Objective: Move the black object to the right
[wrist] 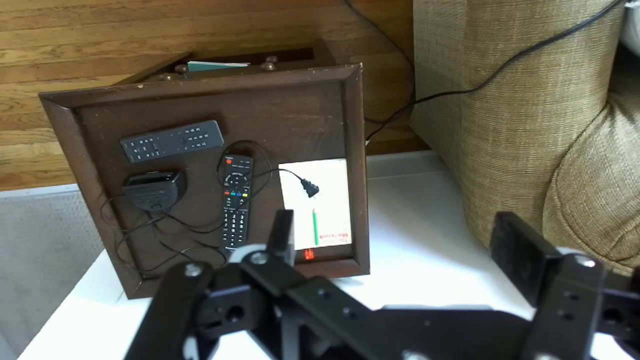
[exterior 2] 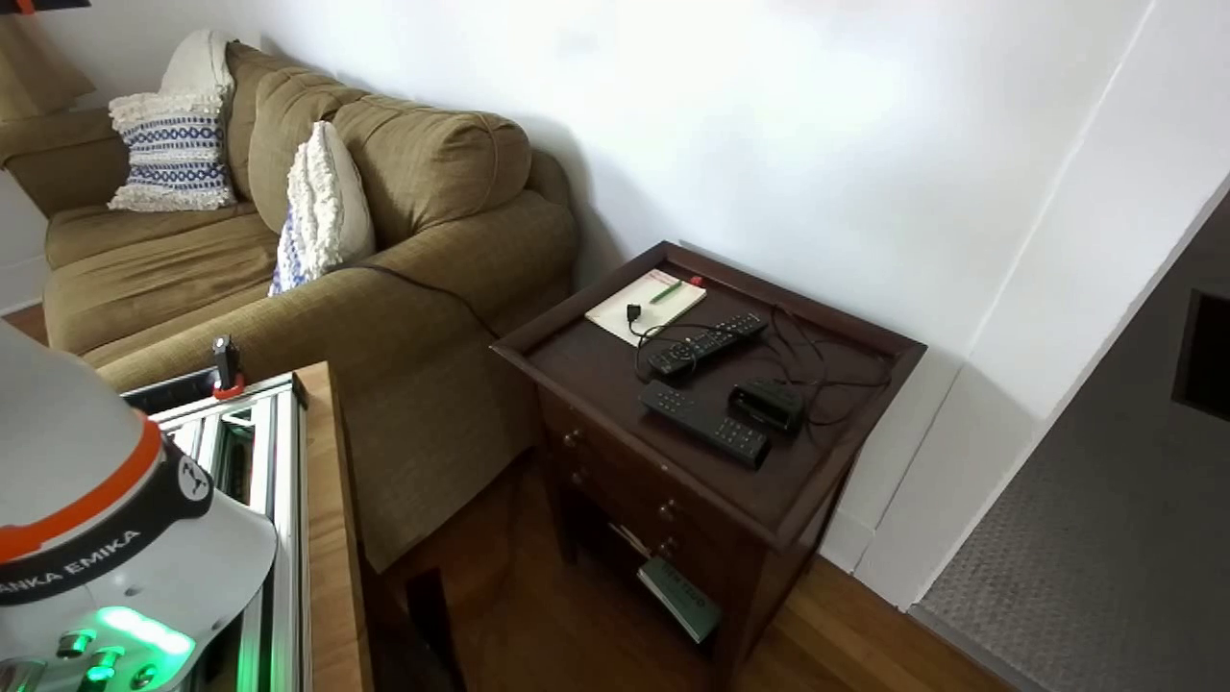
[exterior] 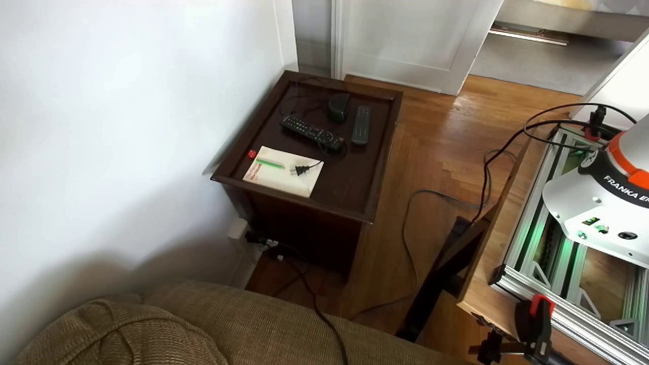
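The black object is most likely the very dark slim remote with small coloured buttons (wrist: 235, 216). It lies flat on the brown side table (wrist: 300, 120) in the wrist view. It also shows in both exterior views (exterior: 310, 133) (exterior 2: 708, 346). A thin black cable loops over and beside it. My gripper (wrist: 393, 220) is open and empty, its fingers wide apart in the wrist view. It is off to the side of the remote, with the table corner, wall and sofa behind it. The gripper does not clearly show in either exterior view.
A grey-black remote (wrist: 172, 141) and a dark clock-like device (wrist: 156, 191) lie near the black one. A white booklet (wrist: 330, 210) bears a black plug (wrist: 309, 188) and green pencil (wrist: 315, 227). A red die (wrist: 308, 254) is beside it. The table has a raised rim. A sofa (wrist: 500, 125) stands close.
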You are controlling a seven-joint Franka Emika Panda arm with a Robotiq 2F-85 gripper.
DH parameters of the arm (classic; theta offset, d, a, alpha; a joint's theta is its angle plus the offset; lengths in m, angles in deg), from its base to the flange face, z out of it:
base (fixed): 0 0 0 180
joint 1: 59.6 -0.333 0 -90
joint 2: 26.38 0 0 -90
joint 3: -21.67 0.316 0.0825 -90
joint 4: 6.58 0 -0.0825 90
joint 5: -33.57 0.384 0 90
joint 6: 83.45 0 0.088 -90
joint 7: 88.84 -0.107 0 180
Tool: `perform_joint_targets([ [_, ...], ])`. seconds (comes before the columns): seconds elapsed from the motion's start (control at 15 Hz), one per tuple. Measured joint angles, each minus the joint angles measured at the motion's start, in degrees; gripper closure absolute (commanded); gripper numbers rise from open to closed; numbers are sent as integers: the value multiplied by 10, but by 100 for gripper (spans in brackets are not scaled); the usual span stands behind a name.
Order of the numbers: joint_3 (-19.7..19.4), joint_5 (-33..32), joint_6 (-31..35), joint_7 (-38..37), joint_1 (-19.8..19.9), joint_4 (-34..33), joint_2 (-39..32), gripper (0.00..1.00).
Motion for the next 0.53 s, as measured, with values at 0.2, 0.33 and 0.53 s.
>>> perform_joint_targets([
  [0.2, -1, -19, 27, -20, 29, 6, -13, 0],
  [0.33, -3, -42, 54, -39, 57, 19, -29, 0],
  [0.53, -10, -70, 96, -77, 96, 40, -62, 0],
])
